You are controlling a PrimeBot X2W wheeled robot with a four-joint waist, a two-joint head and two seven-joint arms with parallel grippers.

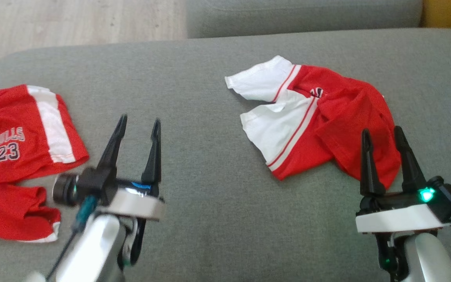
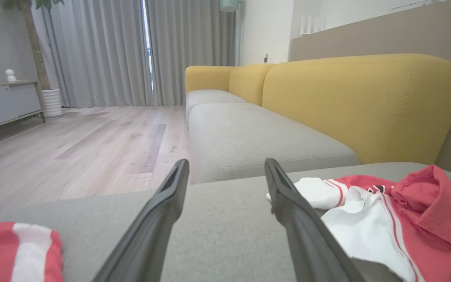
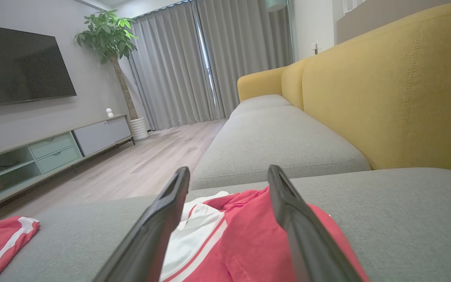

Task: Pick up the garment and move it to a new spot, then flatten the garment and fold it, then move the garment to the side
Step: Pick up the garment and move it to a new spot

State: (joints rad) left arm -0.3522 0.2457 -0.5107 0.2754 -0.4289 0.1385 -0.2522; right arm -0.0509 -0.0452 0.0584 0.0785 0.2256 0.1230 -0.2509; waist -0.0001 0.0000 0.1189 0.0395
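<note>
- Crumpled garment (image 1: pixel 315 121) lies on the sofa seat (image 1: pixel 210 176) just ahead of the right hand (image 1: pixel 382 131), the nearer; long axis seemingly crosswise.
- The left hand (image 1: pixel 139 120) and right hand are both open, empty.

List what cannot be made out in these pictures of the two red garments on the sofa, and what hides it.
Head view: the numbered jersey runs off the left edge, so its full outline is unknown.
Head view: the crumpled garment folds over itself; its emblem is too small and creased to read.
Right wrist view: the right gripper covers part of the crumpled garment with its fingers.
</note>
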